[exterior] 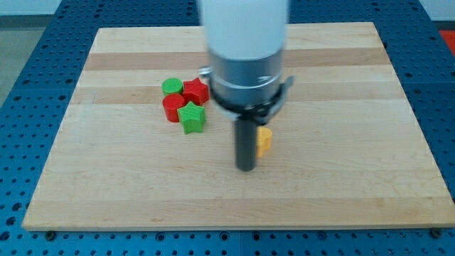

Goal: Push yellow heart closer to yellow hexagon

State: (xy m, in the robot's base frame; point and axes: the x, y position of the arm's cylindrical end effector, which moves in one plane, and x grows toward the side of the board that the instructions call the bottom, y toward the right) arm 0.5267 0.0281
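Yellow block (264, 141), shape unclear and partly hidden, is sitting just beside my tip (246, 168), toward the view's right. No pincer exists to clench or release. Judging the approach underway; next push needs the unseen hexagon's direction.

views: we have one camera only | position: raised in front of the wooden board (142, 192), looking down at a slant — the board's far edge sits at the view's top | range: fairly near — board fills most of the frame, blue perforated table (28, 43) at the margins | overlap: no second view to share with
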